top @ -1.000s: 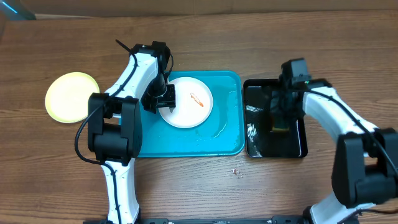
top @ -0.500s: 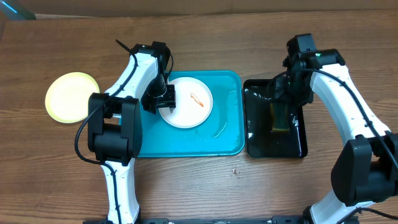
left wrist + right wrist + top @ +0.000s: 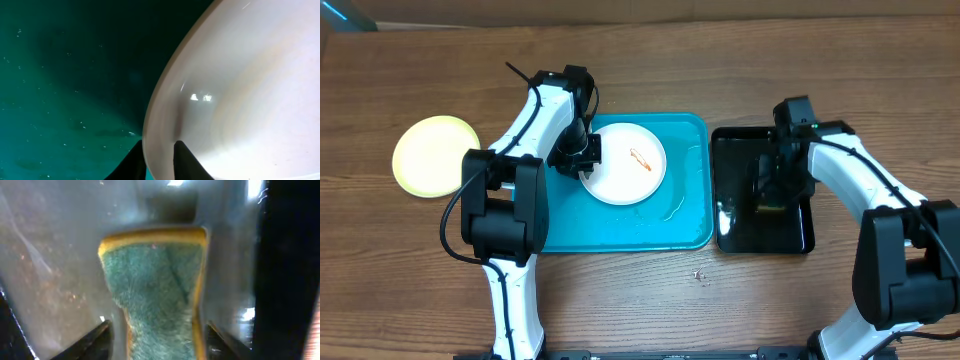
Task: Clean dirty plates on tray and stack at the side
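Observation:
A white plate (image 3: 625,165) with an orange smear (image 3: 640,160) lies on the teal tray (image 3: 620,225). My left gripper (image 3: 582,155) is closing around the plate's left rim. In the left wrist view the plate (image 3: 240,90) fills the right side and the left gripper (image 3: 160,160) straddles its edge, one finger under and one on top, over the tray (image 3: 65,75). A pale yellow-green plate (image 3: 436,155) rests on the table to the left. My right gripper (image 3: 772,188) hangs open over a green sponge (image 3: 155,290), straddling it with its fingertips (image 3: 97,339).
A glossy, wet black tray (image 3: 740,225) right of the teal tray holds the sponge (image 3: 767,207). Water pools on the teal tray's right part (image 3: 678,205). A small speck of debris (image 3: 698,274) lies on the wood in front of the trays.
My left gripper has partly closed around the white plate's rim, nudging the plate slightly right. The right arm lifted, then came back down over the sponge with its jaws opened wider and now closing.

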You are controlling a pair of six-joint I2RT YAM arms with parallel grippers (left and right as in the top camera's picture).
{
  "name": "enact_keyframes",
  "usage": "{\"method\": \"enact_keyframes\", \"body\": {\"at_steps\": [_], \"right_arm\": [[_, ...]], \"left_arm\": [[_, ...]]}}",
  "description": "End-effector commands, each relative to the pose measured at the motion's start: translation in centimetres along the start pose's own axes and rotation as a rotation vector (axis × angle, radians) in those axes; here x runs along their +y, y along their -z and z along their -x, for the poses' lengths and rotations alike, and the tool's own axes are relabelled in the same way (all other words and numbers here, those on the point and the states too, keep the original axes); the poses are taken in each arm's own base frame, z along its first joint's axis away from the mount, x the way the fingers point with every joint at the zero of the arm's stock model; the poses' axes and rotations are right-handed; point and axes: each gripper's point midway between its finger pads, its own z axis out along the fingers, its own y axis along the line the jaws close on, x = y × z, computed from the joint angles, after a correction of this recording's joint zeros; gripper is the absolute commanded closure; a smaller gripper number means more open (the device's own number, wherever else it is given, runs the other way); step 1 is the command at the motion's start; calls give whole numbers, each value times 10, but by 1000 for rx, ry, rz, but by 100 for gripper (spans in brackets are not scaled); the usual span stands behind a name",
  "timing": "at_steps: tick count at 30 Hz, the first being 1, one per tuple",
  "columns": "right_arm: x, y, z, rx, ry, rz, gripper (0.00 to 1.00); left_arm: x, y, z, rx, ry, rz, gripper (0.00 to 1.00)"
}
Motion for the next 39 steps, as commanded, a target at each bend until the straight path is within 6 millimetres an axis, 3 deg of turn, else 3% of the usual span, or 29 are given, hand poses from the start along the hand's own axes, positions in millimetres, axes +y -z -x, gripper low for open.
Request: {"method": "enact_keyframes", "body": {"at_steps": [1,3,6,9,16,18,20,21,23,26,33,36,39], "right_arm": [[14,-4,-17,57,-6,100,57],[17,-4,-24,87,-9,119,58],[16,-3,-26,96,-10,117,68],[16,0,-22,88,-15,117,42],[5,-3,-4,6,-11,51,34],[4,-7,-5,0,-17,48,38],[3,-11,-9,9,-41,49,47],[4,-13,-12,17,-40,59,60],[8,-13,-12,21,-40,79,96],[19,2,-2,5,-37,129,96],[26,74,26,-85,-23,129,96],[18,84,24,-101,-21,75,96],[11,81,16,-70,-25,41,96]], "left_arm": [[1,-6,-2,15,-2,9,80],[1,-6,-2,14,-2,9,80],[4,-6,-1,10,-3,25,77],[5,-6,-1,8,-3,33,68],[5,-6,-2,13,-6,34,66],[5,-6,-3,16,-6,35,66],[5,-6,-3,15,-6,35,66],[5,-6,-3,15,-6,35,65],[5,-6,-2,11,-6,33,65],[5,-6,0,3,-10,32,68],[4,-6,2,-4,-22,30,84],[4,-6,4,-12,-22,28,89],[3,-6,8,-27,-22,26,87]]}}
